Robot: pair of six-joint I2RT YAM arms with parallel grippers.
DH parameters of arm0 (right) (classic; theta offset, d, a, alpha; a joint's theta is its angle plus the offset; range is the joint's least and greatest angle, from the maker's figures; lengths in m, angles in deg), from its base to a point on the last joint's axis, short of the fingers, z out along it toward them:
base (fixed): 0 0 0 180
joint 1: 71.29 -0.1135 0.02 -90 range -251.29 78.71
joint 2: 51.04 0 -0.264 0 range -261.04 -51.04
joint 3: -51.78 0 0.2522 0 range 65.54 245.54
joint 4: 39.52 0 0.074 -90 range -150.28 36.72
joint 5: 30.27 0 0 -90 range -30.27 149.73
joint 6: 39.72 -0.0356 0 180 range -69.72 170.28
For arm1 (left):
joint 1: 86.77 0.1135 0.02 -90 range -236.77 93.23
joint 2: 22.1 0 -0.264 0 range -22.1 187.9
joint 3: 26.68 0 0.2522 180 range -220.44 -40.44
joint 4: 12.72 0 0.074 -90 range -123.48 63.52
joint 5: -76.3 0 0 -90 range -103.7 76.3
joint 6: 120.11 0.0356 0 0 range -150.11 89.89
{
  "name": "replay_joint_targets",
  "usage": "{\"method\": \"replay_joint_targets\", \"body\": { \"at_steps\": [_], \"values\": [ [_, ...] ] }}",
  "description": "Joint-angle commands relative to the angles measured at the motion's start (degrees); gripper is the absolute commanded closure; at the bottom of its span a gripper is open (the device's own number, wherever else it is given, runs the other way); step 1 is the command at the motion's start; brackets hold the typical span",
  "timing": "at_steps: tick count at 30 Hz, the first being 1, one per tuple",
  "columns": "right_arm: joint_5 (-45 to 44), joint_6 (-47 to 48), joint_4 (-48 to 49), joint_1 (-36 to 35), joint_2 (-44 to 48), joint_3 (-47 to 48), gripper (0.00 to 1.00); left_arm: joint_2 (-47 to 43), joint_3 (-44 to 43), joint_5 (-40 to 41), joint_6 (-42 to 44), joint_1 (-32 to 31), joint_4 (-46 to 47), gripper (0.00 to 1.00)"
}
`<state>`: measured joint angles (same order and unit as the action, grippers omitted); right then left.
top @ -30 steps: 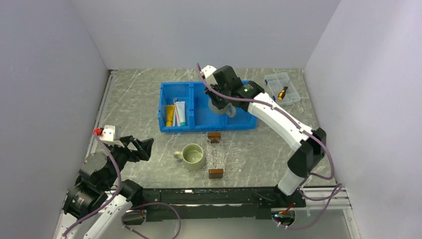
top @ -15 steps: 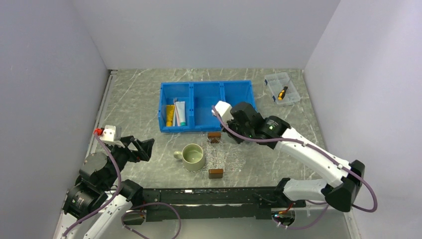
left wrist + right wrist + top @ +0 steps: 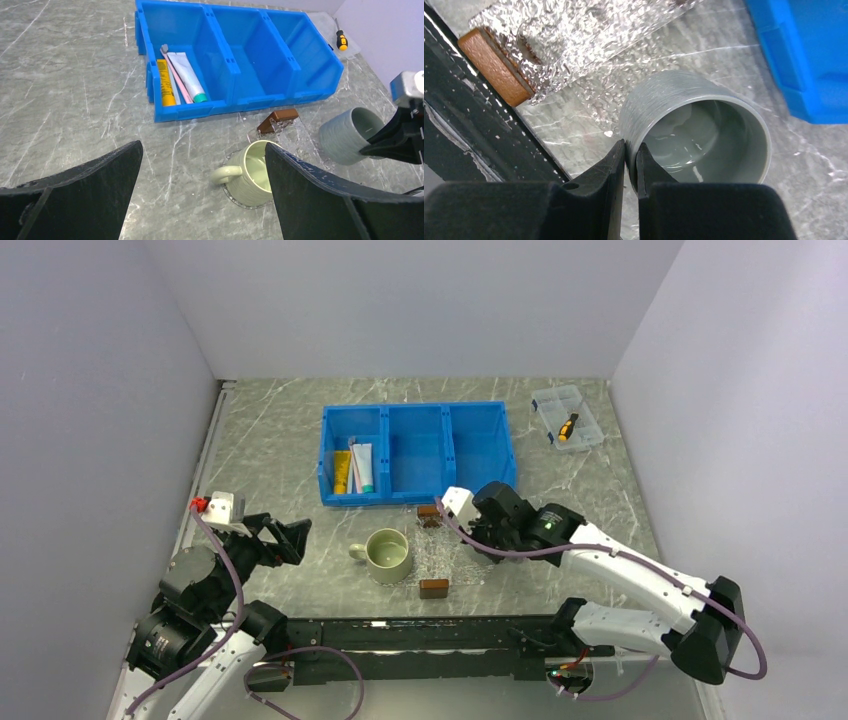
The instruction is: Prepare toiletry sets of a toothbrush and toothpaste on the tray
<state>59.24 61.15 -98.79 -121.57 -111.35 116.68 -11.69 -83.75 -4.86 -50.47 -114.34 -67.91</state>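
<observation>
The desk [image 3: 270, 440] was grey and stone-patterned, with pale veins. A blue three-part bin [image 3: 417, 497] lay toward the far edge, about midway between the left and right edges. A small clear lidded box [image 3: 548, 400] sat in the far right corner, well apart from the bin. A narrow clear tray [image 3: 434, 588] with a brown block at each end ran from just in front of the bin toward the near edge. A pale green mug [image 3: 404, 567] stood on the tray, on its left-edge side.
</observation>
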Motion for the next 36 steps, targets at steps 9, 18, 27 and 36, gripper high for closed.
{"method": "replay_joint_targets", "body": {
  "at_steps": [9, 18, 27, 36],
  "values": [
    [2.47, 1.22, 11.69, -3.55, -0.77, -5.04, 1.0, 0.98, 0.16, -0.24, 0.5, 0.24, 1.62, 0.01],
    [2.69, 1.34, 14.52, -4.3, -3.25, -5.55, 1.0, 0.94, 0.16, -0.12, 0.43, 0.25, 1.52, 0.01],
    [2.82, 0.82, 14.59, -4.33, -4.62, -5.18, 1.0, 0.86, 0.16, 0.09, 0.4, 0.24, 1.52, 0.01],
    [2.56, 1.34, 13.61, -4.25, -6.86, -4.58, 1.0, 0.76, 0.15, 0.21, 0.39, 0.24, 1.44, 0.01]
  ]
}}
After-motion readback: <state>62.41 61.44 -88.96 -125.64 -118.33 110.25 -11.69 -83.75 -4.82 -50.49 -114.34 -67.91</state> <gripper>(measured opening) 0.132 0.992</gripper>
